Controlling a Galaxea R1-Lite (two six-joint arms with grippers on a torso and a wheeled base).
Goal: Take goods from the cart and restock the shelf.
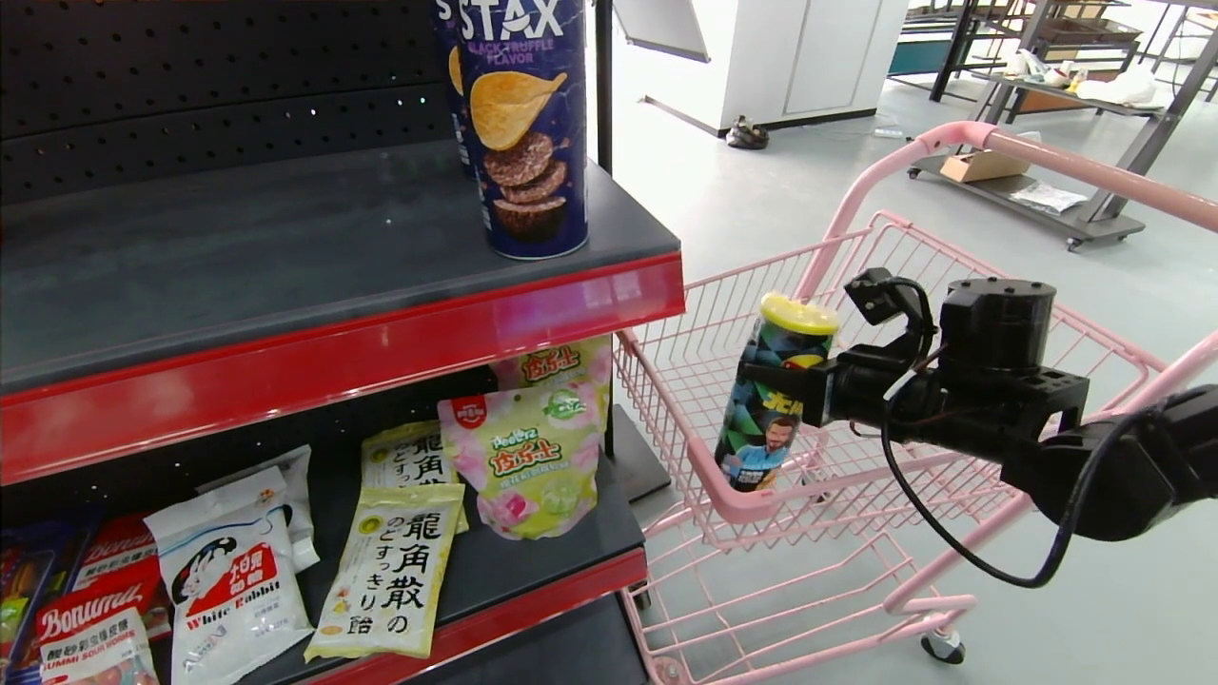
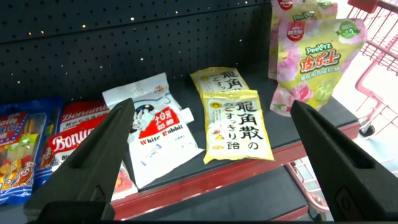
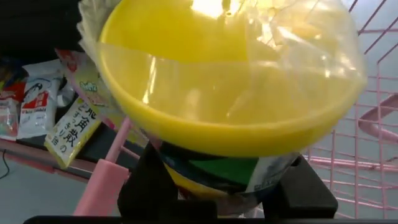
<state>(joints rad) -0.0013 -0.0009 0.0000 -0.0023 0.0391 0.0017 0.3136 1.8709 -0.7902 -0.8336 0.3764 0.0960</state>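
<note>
1. The right end effector (image 1: 792, 385) is pinching the yellow-lidded can (image 1: 761, 442) upright inside the cart (image 1: 885, 228), seemingly for a clean lift.
2. The left end effector (image 2: 211, 107) is hanging spread before the shelf (image 2: 311, 127), carrying nothing.

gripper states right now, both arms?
Left gripper: open, holding nothing.
Right gripper: closed on the yellow-lidded can.
</note>
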